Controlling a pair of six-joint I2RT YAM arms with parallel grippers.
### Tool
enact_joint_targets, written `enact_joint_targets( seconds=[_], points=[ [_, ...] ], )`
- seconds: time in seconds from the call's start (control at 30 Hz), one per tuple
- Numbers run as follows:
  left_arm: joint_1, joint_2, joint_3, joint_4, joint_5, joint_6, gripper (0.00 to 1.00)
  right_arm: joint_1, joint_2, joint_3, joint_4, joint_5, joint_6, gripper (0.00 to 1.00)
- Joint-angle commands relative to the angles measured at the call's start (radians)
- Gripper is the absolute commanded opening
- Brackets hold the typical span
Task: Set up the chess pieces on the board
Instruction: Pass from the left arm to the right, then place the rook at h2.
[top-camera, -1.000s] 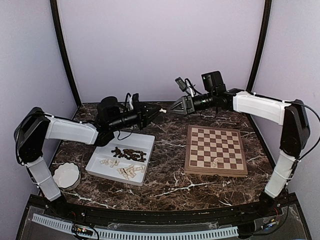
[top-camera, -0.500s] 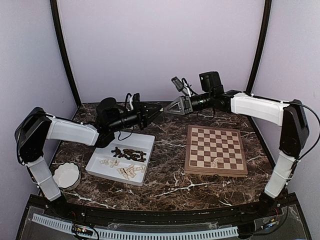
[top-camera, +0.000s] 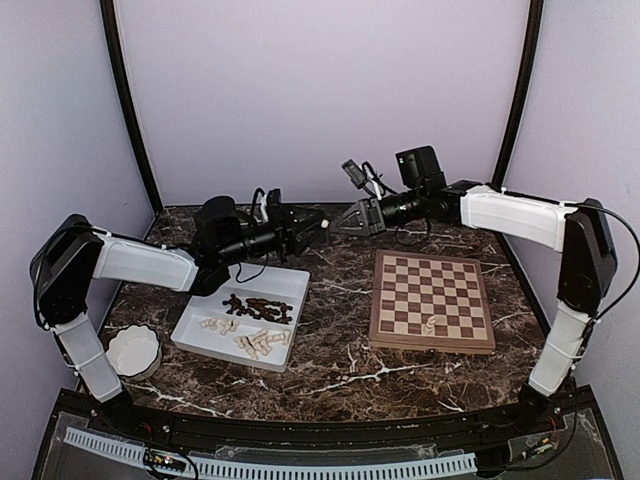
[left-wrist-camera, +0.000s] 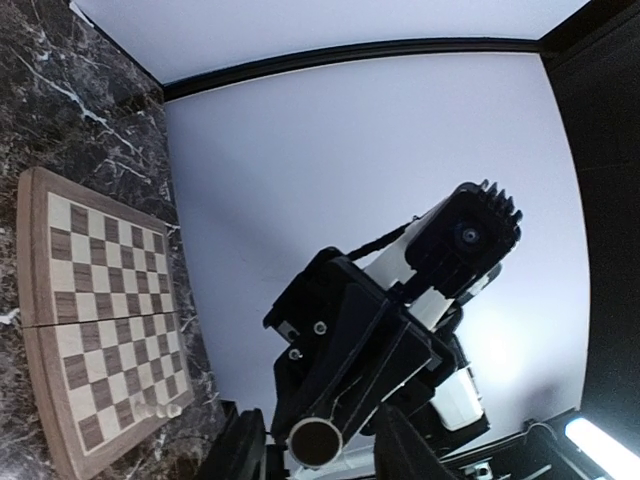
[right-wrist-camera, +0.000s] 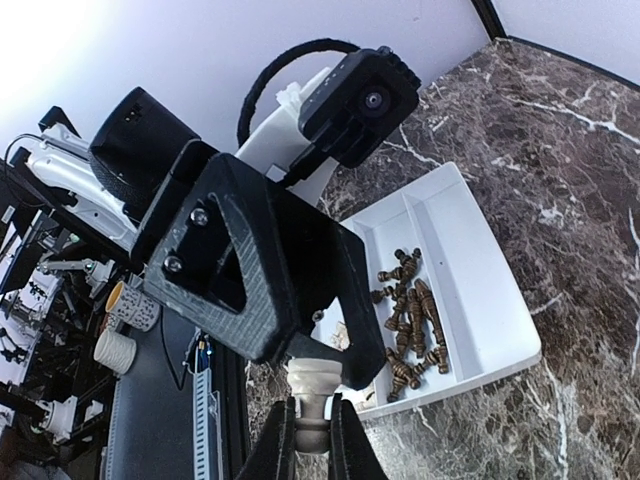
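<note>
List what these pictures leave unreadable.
- Top view: the cream piece in the right gripper is hidden where it meets the left gripper.
- Top view: the one piece on the board is too small to identify.
- Left wrist view: left fingers run off the bottom edge.

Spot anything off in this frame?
Nothing damaged or spilled. Only oddity: a cream piece is pinched mid-air by the right end effector, nose to nose with the left end effector, off the board.

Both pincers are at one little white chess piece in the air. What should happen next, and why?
Probably the left pincer should back straight away. The right pincer is shut on the pale chess piece, and the left's jaws stand apart from it, so it looks ready for the board.
</note>
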Motion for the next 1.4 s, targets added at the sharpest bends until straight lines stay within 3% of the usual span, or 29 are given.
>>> enact_joint_targets(
  seconds=[0.0, 0.17, 0.27, 0.47, 0.8, 1.37],
  points=[
    [0.006, -0.048, 0.007, -0.14, 0.02, 0.129, 0.46, -0.058, -0.079, 0.031, -0.236, 0.101, -0.296, 0.0],
    [0.012, -0.124, 0.01, -0.415, -0.004, 0.309, 0.48, -0.141, -0.178, 0.03, -0.564, 0.342, -0.748, 0.0],
    [0.013, -0.158, 0.068, -0.663, -0.051, 0.487, 0.46, -0.169, -0.275, -0.079, -0.674, 0.555, -0.987, 0.0],
    [0.015, -0.228, 0.12, -0.911, -0.209, 0.664, 0.46, -0.21, -0.434, -0.294, -0.806, 0.911, -1.237, 0.0],
    [0.017, -0.28, 0.126, -0.944, -0.22, 0.675, 0.47, -0.235, -0.468, -0.475, -0.969, 1.159, -1.34, 0.0],
    [0.015, -0.286, 0.094, -0.905, -0.199, 0.65, 0.47, -0.24, -0.294, -0.475, -0.9, 1.217, -1.273, 0.01]
  ],
)
